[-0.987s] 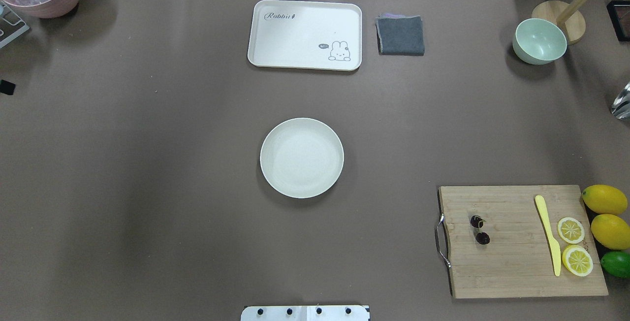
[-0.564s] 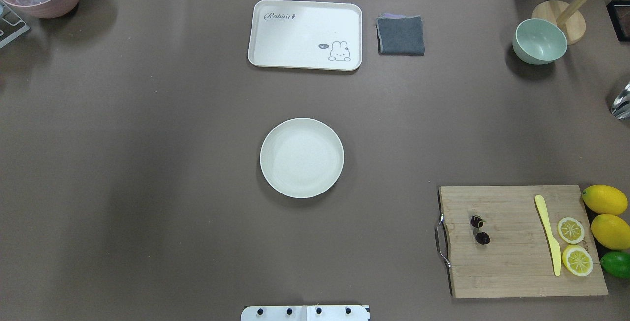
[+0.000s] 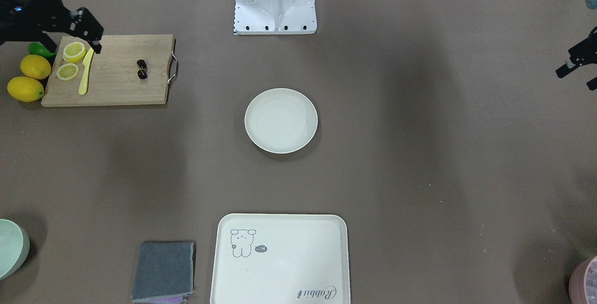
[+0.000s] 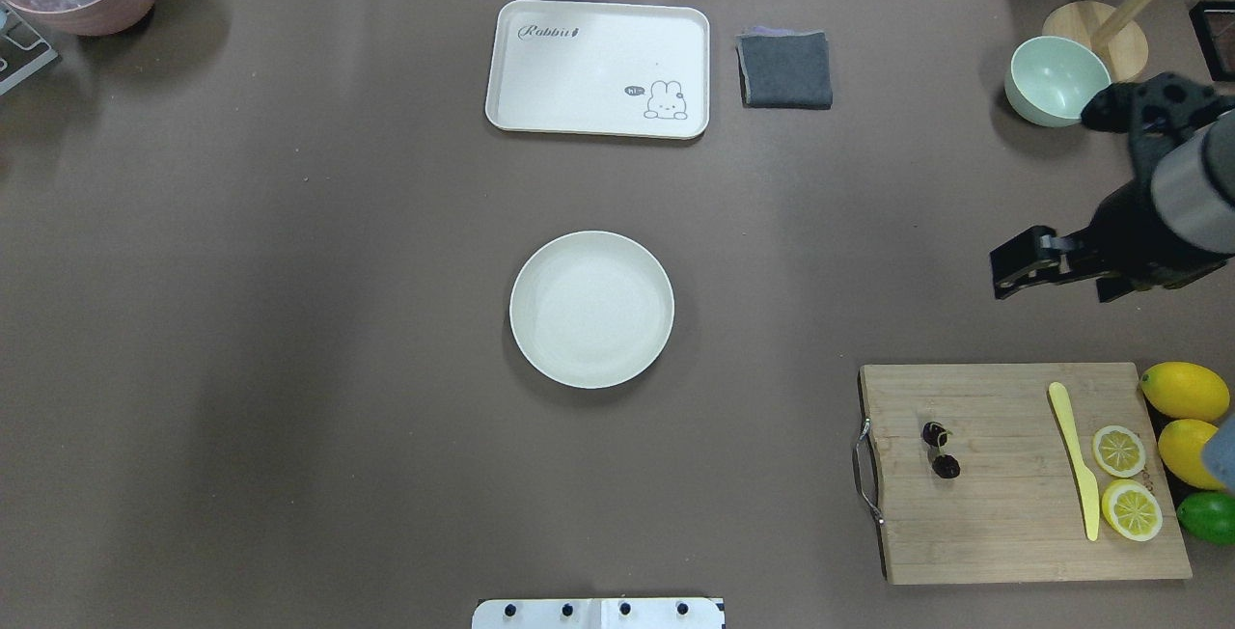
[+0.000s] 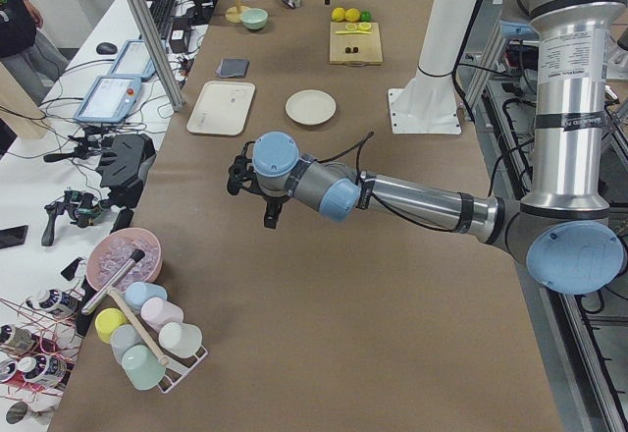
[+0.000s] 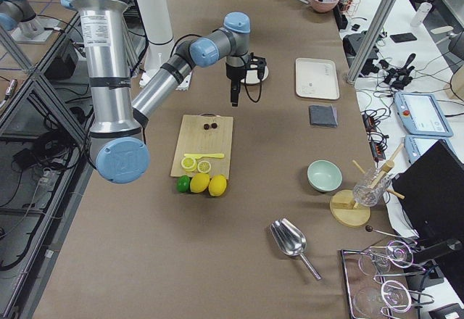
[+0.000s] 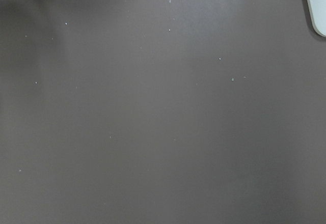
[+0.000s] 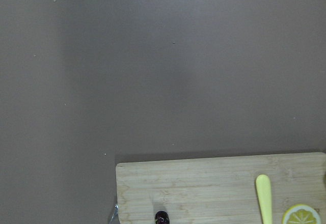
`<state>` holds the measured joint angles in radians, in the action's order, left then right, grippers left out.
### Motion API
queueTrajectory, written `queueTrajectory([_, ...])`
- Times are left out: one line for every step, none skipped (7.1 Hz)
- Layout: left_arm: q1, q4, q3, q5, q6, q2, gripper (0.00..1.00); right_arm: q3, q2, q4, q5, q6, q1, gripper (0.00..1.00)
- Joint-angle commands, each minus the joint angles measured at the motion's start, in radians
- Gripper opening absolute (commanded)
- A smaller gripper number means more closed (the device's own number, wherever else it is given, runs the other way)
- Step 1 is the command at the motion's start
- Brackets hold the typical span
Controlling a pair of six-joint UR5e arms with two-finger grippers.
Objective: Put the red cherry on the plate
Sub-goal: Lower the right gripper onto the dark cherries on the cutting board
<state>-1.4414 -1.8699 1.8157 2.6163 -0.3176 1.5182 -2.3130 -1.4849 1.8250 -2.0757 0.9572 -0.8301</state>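
The cherry (image 4: 940,451) lay on the left part of the board (image 4: 1013,523), at the overhead view's lower right. The right gripper (image 4: 1011,272) showed above it in that frame and a little to the right, well apart, with nothing in its grasp. Its jaws stood wide open. The plate (image 4: 591,309) sat at mid-frame, well left of both. The left gripper (image 3: 576,67) hung at the front view's right edge, far from the cherry, its opening likewise wide.

We record that the right gripper (image 4: 1008,272) has entered the overhead frame at its right edge, above the cutting board (image 4: 1003,513); previously it was out of view.
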Motion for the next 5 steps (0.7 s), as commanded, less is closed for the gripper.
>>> queueTrajectory([-0.001,0.0,-0.004,0.002,0.0,-0.001,0.98,0.023,-0.02,-0.07,0.19,0.196,0.217,0.99])
queueTrajectory([-0.001,0.0,-0.006,0.002,0.0,0.002,0.98,0.05,-0.031,-0.126,0.231,0.248,0.264,0.98])
queueTrajectory([0.001,0.0,-0.006,0.002,0.0,0.003,0.98,0.099,-0.07,-0.218,0.261,0.267,0.293,0.97])
queueTrajectory([0.001,0.0,-0.006,0.002,-0.001,0.007,0.98,0.156,-0.11,-0.35,0.285,0.296,0.313,0.95])
queueTrajectory([0.001,0.0,-0.003,0.002,-0.001,0.007,0.98,0.203,-0.135,-0.448,0.299,0.316,0.324,0.94])
